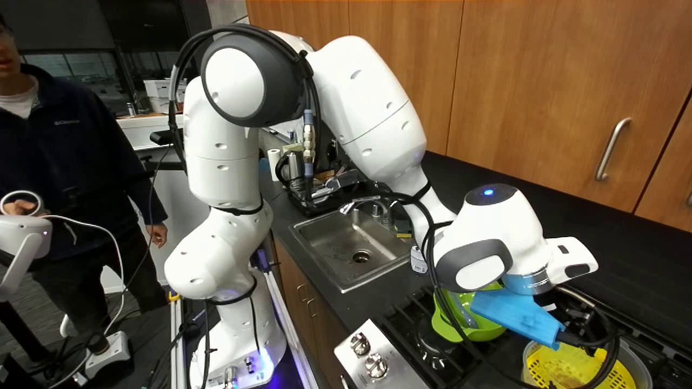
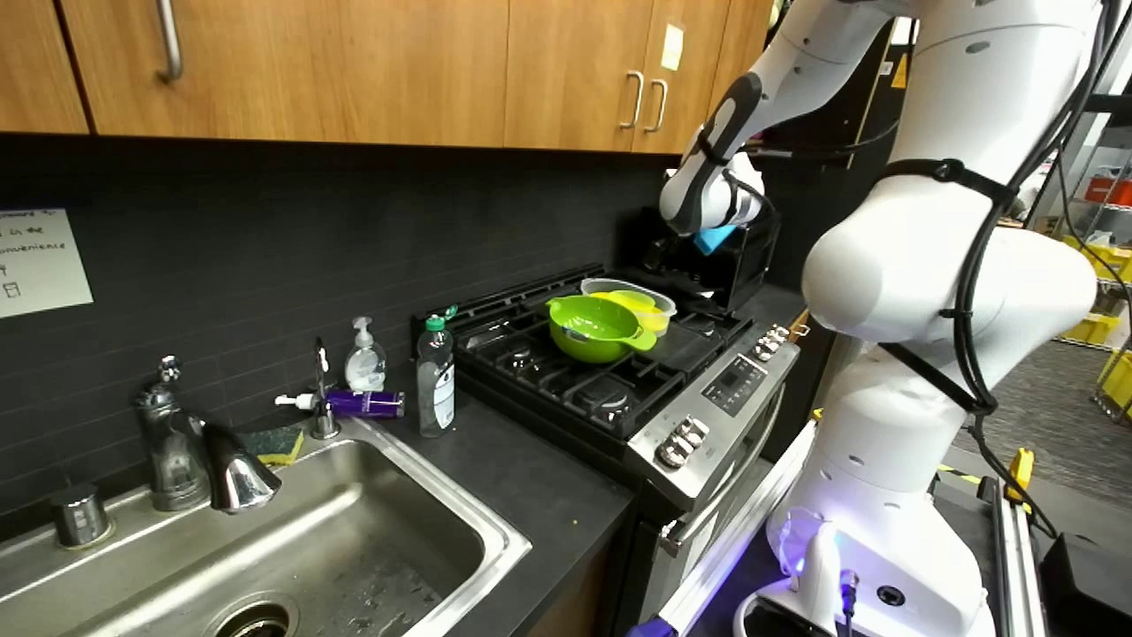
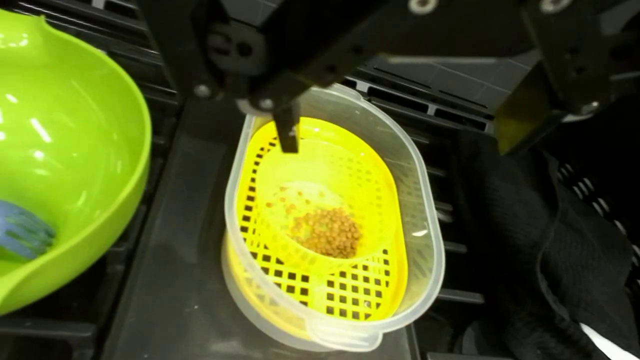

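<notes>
the gripper [image 3: 407,129] stands with its fingers spread wide apart, hanging above the stove [image 2: 738,385] near a clear tub [image 3: 419,210]. in the wrist view one finger shows against the tub, the other out past its rim. the tub sits on a dark plate [image 3: 165,245] and has a square-holed yellow basket [image 3: 317,295] in it, with a small heap of orange-brown grains [image 3: 330,232] in what looks to me like a yellow bowl [image 3: 305,162]. just beside the tub is a green bowl [image 3: 95,150] with a blue utensil [image 3: 22,230] inside; past the tub's other side lies a black cloth [image 3: 580,240]. down from the stove i can see the sink [image 2: 380,522], with a sponge [image 2: 279,445] by the tap [image 2: 175,456], a soap bottle [image 2: 435,380] and a pump bottle [image 2: 365,361] upright, and a purple bottle [image 2: 367,403] lying on its side. a man [image 1: 59,156] in a dark jacket stands near the arm [image 1: 373,102], holding a white controller [image 1: 21,192].
</notes>
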Controlling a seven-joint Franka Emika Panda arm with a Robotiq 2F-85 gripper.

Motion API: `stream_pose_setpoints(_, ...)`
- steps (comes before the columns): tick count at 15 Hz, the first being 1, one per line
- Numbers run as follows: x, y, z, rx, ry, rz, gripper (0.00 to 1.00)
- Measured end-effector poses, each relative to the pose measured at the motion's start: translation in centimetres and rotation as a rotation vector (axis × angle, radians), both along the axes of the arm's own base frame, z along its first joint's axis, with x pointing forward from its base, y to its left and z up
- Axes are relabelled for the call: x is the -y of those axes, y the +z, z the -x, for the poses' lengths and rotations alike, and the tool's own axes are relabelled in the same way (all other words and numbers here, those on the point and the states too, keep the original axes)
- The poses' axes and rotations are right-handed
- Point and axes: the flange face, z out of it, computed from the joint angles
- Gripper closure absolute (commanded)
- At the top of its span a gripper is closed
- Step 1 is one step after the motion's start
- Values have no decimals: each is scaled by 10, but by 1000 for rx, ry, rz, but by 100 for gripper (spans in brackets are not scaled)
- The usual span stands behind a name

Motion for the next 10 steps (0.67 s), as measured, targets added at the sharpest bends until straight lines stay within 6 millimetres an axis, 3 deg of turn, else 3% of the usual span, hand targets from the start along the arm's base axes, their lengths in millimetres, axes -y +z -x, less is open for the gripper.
stream_pose_setpoints(4,16,-1,-1,27,20,-88,0)
stream_pose_setpoints(6,41,7,8,28,27,-139,0)
stream_pose_setpoints(10,99,25,43,-2,59,-205,0)
